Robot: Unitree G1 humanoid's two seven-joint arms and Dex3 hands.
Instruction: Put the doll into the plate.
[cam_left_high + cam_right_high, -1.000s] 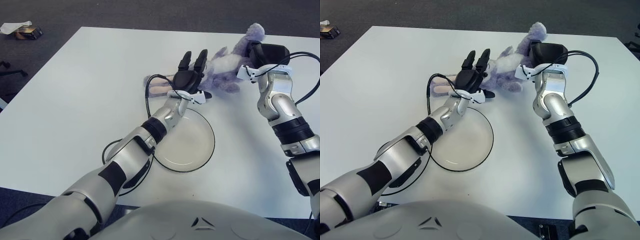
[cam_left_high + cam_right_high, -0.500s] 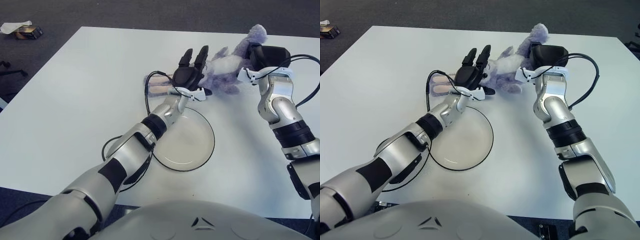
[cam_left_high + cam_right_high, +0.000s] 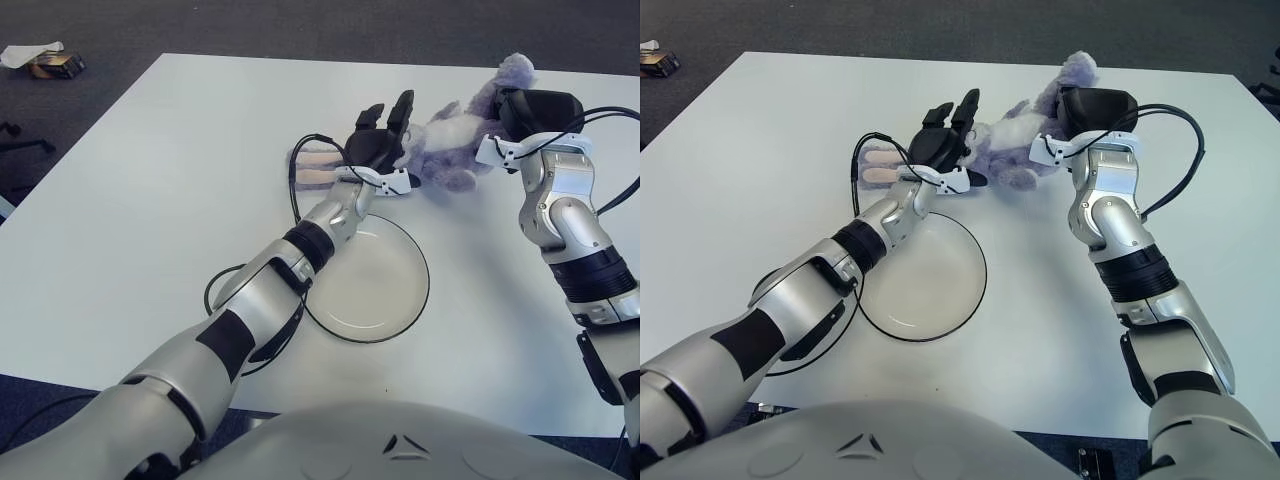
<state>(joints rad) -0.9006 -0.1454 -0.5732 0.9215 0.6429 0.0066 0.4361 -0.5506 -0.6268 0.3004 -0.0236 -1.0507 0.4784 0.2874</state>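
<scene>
White desk (image 3: pixel 150 200) viewed from the robot's head, with both arms extended toward its far side. A purple-and-white plush doll (image 3: pixel 455 140) lies on the desk at far right of centre, its feet toward the far right and its pink-lined ears (image 3: pixel 315 168) pointing left. The left robot hand (image 3: pixel 378 145) sits over the doll's head, its dark fingers (image 3: pixel 403 108) spread and pointing away from the robot, with no closed grasp on the toy visible. The right robot hand (image 3: pixel 535 110) is at the doll's leg end, just beside or against a leg; whether its fingers are spread or curled around the plush cannot be determined from either view. A round, shallow plate (image 3: pixel 418 300) with a dark rim lies on the desk nearer the robot, beneath the left forearm, and holds nothing; the doll is wholly outside it, on the far side of its rim. A black cable (image 3: pixel 225 290) loops over the desk left of the plate.
</scene>
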